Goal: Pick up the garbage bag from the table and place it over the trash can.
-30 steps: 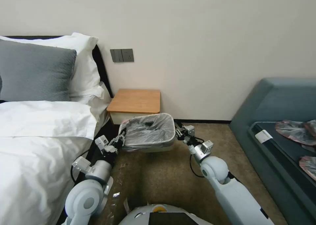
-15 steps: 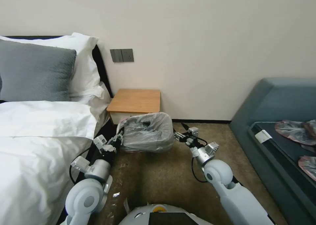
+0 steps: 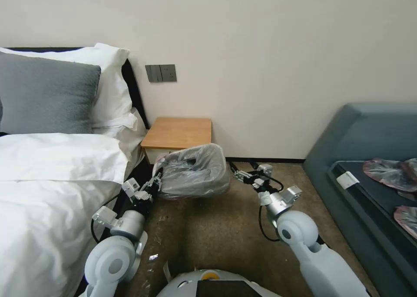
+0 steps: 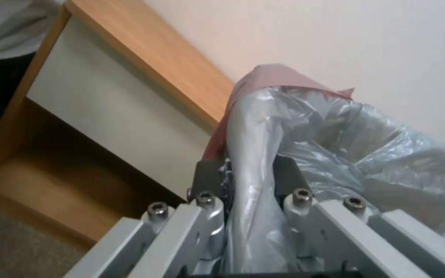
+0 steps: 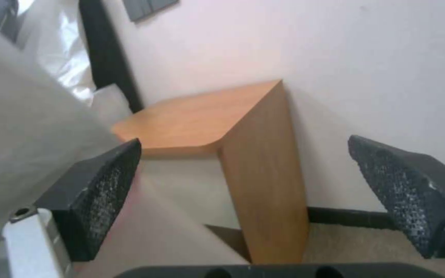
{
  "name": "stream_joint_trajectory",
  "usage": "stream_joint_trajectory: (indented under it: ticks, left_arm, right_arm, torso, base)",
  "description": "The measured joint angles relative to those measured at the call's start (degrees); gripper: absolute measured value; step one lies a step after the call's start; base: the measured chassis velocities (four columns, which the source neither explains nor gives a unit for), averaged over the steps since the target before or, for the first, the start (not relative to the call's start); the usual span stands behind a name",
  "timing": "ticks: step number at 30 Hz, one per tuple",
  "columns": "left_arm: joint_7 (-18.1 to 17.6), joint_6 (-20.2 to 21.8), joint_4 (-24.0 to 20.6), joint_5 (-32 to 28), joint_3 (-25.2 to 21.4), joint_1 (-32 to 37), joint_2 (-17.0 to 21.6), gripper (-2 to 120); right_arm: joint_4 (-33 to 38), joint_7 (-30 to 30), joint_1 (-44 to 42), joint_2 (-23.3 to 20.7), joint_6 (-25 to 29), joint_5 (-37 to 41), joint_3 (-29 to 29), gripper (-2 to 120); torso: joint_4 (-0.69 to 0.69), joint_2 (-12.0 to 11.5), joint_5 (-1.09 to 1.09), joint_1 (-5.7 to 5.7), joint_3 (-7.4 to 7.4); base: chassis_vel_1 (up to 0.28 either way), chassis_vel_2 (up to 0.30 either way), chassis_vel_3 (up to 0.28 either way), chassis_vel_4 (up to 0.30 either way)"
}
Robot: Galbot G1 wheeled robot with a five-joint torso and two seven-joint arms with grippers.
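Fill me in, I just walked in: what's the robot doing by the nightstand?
It is lining a bin. The garbage bag is draped over the trash can on the floor before the table. The left gripper pinches the bag's edge. The right gripper is open, just off the bag.

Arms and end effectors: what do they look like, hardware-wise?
Both arms have glossy white shells, round grey-capped joints, silver metal wrists and looping black cables. The left end effector has grey slotted finger links with hex bolts; the right end effector carries black, knurled pads.
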Motion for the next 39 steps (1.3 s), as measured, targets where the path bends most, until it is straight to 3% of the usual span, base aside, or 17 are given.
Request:
stream_joint_trajectory:
  ticks: [8, 12, 16, 17, 19, 21, 23, 24, 26, 28, 30, 31, 34, 35, 38, 39]
  left_arm:
    - [-0.45, 0.04, -0.42, 0.63, -0.13, 0.09, 0.10, 8]
    - [0.20, -0.31, 0.07, 4.17, 0.49, 0.27, 0.53, 8]
    - [2.19, -1.37, 1.06, 10.11, 1.61, 0.29, 0.97, 8]
    - [2.19, -1.37, 1.06, 10.11, 1.61, 0.29, 0.97, 8]
    - [2.98, -1.69, 1.76, 12.28, 2.57, 0.00, 1.22, 8]
    - [3.37, -1.78, 2.07, 13.11, 2.87, -0.15, 1.28, 8]
    - [5.27, -2.77, 3.32, 16.38, 3.81, -0.38, 1.46, 8]
    - [5.27, -2.77, 3.32, 16.38, 3.81, -0.38, 1.46, 8]
    - [6.47, -3.33, 4.86, 18.48, 5.61, -1.76, 2.28, 8]
    - [6.80, -3.50, 5.34, 19.20, 6.10, -2.19, 2.55, 8]
    - [8.07, -4.27, 6.54, 21.97, 6.99, -2.46, 2.88, 8]
    - [8.07, -4.27, 6.54, 21.97, 6.99, -2.46, 2.88, 8]
    - [9.21, -5.14, 7.49, 25.02, 7.65, -2.73, 2.90, 8]
    - [9.21, -5.14, 7.49, 25.02, 7.65, -2.73, 2.90, 8]
    - [11.02, -6.08, 8.26, 28.76, 8.19, -3.02, 2.78, 8]
    - [11.02, -6.08, 8.26, 28.76, 8.19, -3.02, 2.78, 8]
  right_arm:
    - [2.24, 0.52, -1.14, -0.70, -0.31, 3.11, 3.56, 100]
    - [7.92, 1.62, -0.78, -2.90, -1.62, 6.32, 5.59, 100]
    - [14.22, 2.87, 2.33, -9.98, -4.75, 13.27, 6.60, 100]
    - [14.22, 2.87, 2.33, -9.98, -4.75, 13.27, 6.60, 100]
    - [14.88, 1.93, 4.62, -15.03, -5.58, 13.47, 4.88, 100]
    - [14.90, 1.22, 5.80, -16.62, -5.95, 13.23, 4.14, 100]
    - [14.42, -1.72, 12.60, -21.95, -8.95, 13.24, -0.33, 100]
    - [14.42, -1.72, 12.60, -21.95, -8.95, 13.24, -0.33, 100]
    - [14.89, -3.10, 17.02, -26.03, -10.61, 14.33, -3.43, 92]
    - [15.23, -3.42, 18.06, -27.33, -11.03, 14.70, -4.08, 89]
    - [15.85, -4.79, 22.37, -30.41, -12.88, 15.29, -8.33, 77]
    - [15.85, -4.79, 22.37, -30.41, -12.88, 15.29, -8.33, 77]
    - [15.51, -5.77, 29.83, -32.94, -14.22, 14.23, -17.63, 62]
    - [15.51, -5.77, 29.83, -32.94, -14.22, 14.23, -17.63, 62]
    - [14.12, -5.78, 40.79, -32.21, -16.28, 12.69, -29.47, 45]
    - [14.12, -5.78, 40.79, -32.21, -16.28, 12.69, -29.47, 45]
  torso:
    - [0.00, 0.00, 0.01, 0.00, 0.00]
    - [-0.01, 0.00, 0.00, 0.00, 0.00]
    - [-0.01, 0.00, 0.00, 0.00, 0.00]
    - [-0.01, 0.00, 0.00, 0.00, 0.00]
    - [0.01, 0.00, 0.01, 0.00, 0.00]
    - [0.00, 0.00, 0.00, 0.00, 0.00]
    - [0.03, 0.00, 0.01, 0.00, 0.00]
    - [0.03, 0.00, 0.01, 0.00, 0.00]
    - [0.06, 0.00, -0.01, 0.00, 0.00]
    - [-0.01, 0.00, 0.00, 0.00, 0.00]
    - [-0.05, 0.00, 0.02, 0.00, 0.00]
    - [-0.05, 0.00, 0.02, 0.00, 0.00]
    - [0.01, 0.00, -0.01, 0.00, 0.00]
    - [0.01, 0.00, -0.01, 0.00, 0.00]
    - [0.00, 0.00, -0.01, 0.00, 0.00]
    - [0.00, 0.00, -0.01, 0.00, 0.00]
  base:
    - [0.000, 0.000, 0.000, 0.000]
    - [0.000, 0.000, 0.000, 0.000]
    - [0.000, 0.000, 0.000, 0.000]
    - [0.000, 0.000, 0.000, 0.000]
    - [0.000, 0.000, 0.000, 0.000]
    - [0.000, 0.000, 0.000, 0.000]
    - [0.000, 0.000, 0.000, 0.000]
    - [0.000, 0.000, 0.000, 0.000]
    - [0.000, 0.000, 0.000, 0.000]
    - [0.000, 0.000, 0.000, 0.000]
    - [0.000, 0.000, 0.000, 0.000]
    - [0.000, 0.000, 0.000, 0.000]
    - [0.000, 0.000, 0.000, 0.000]
    - [0.000, 0.000, 0.000, 0.000]
    - [0.000, 0.000, 0.000, 0.000]
    - [0.000, 0.000, 0.000, 0.000]
